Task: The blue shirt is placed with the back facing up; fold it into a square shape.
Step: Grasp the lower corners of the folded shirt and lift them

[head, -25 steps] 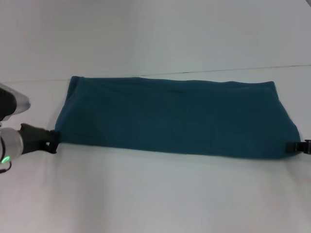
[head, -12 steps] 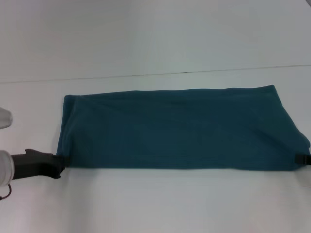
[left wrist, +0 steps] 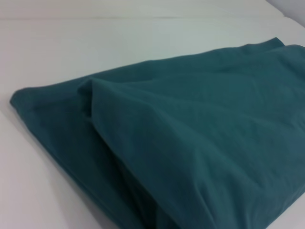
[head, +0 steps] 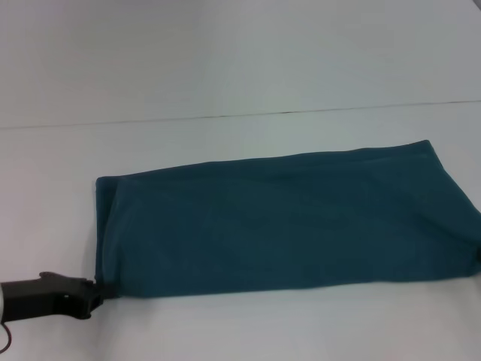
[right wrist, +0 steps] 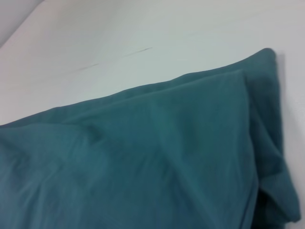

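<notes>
Currently, per item:
shirt (head: pixel 285 222): dark teal, folded into a long band lying across the white surface (head: pixel 225 68); runs from the robot's left to its right, right end sitting farther from the robot than the left end, so the band is slightly slanted.
shirt layers: left wrist view shows the shirt (left wrist: pixel 190 138) doubled, an upper layer over a lower one, with a soft ridge near the end; right wrist view shows the shirt (right wrist: pixel 143 162) with a folded corner and bunched cloth at the end.
left end effector (head: pixel 96 289): black, low at the head view's left edge, tip touching the shirt's near left corner; that corner looks pinched, fingers closed on the cloth.
right end effector: only a bit of the tip shows at the head view's right edge, where the shirt's right end reaches the picture's edge; the right wrist view shows only cloth, but it is closed on the shirt's near right corner.
surface: plain white, a thin dark seam line crossing it beyond the shirt.
shirt edges: far edge smooth, near edge straight, few wrinkles.
</notes>
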Robot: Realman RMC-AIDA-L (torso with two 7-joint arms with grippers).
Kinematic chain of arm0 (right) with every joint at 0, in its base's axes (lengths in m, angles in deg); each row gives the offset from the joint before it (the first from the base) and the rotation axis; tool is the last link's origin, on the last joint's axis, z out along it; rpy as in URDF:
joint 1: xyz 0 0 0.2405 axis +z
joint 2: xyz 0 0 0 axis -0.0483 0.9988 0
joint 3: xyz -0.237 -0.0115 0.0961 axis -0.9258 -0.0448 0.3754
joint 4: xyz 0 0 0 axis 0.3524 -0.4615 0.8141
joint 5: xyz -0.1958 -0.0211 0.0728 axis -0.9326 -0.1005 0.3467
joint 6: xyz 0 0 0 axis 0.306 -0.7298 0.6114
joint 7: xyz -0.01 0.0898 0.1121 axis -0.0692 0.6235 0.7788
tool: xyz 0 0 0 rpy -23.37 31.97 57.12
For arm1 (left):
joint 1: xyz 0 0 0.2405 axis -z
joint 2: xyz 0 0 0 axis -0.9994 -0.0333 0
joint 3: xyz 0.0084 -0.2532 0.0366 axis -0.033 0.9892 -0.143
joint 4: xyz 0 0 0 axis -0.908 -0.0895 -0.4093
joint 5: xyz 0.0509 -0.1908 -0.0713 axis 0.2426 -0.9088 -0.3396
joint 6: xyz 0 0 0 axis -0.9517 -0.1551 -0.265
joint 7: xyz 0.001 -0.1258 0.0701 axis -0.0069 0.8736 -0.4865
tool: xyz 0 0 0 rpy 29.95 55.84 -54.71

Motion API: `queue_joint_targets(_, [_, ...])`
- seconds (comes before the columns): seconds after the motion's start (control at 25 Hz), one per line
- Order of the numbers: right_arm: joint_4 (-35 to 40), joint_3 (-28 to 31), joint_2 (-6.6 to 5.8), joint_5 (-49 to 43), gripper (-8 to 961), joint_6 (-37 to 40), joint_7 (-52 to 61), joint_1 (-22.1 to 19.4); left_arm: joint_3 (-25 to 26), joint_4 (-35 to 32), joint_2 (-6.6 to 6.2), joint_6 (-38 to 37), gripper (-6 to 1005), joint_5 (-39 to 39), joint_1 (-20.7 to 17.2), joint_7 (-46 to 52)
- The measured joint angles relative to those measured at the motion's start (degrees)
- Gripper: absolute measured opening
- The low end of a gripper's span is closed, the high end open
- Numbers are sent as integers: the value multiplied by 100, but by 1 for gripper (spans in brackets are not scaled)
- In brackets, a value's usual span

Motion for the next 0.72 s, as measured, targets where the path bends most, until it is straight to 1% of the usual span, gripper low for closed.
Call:
queue_joint_targets(0.16, [6, -36, 0, -25, 10, 88, -93, -59, 171, 78, -8, -47, 0, -5, -30, -171])
queue_joint_targets(0.36, [7, -28, 2, -182, 10, 111, -63, -77, 444, 298, -50, 23, 1, -12, 97, -395])
queue_joint_targets(0.72, [-1, 4, 51, -223, 11, 76, -39, -110, 852, 275, -83, 132, 1, 37, 113, -495])
